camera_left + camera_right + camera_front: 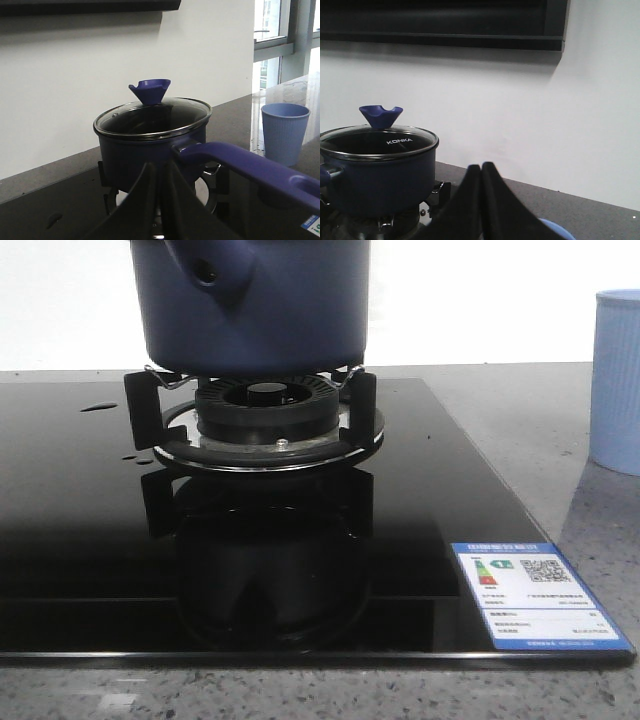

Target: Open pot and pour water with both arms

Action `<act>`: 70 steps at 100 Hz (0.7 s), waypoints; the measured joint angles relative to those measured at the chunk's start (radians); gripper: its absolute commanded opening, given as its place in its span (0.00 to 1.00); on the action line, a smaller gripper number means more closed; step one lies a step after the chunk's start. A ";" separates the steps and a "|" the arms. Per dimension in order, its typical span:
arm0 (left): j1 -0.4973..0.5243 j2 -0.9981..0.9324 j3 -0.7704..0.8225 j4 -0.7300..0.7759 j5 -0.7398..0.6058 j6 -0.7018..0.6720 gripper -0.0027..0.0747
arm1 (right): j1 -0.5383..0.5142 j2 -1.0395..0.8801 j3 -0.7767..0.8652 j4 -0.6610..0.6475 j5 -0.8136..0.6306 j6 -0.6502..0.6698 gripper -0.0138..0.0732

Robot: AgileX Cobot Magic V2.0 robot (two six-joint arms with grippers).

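Dark blue pot (250, 310) standing on the burner (268, 420) of the black stove, glass lid (152, 116) on it, my left gripper (160, 200) and right gripper (481, 200) both clenched, holding nothing, pale blue cup (615, 380) on the worktop (600, 540) beside.

Left wrist cam: pot (150, 150) sits on the burner stand (111, 195) with its glass lid (155, 119) on, blue funnel-shaped knob (150, 90) on top, long blue handle (250, 167) running out toward the camera with a hole near its end. Left gripper (160, 205) fingers pressed together, holding nothing, apart from the pot and just beside the handle. Pale blue ribbed cup (284, 132) stands upright on the counter (235, 112) past the handle, window (280, 30) behind it
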 measured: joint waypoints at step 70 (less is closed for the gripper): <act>0.000 -0.040 0.010 0.023 -0.021 -0.002 0.01 | 0.000 0.000 0.000 -0.001 0.002 0.001 0.08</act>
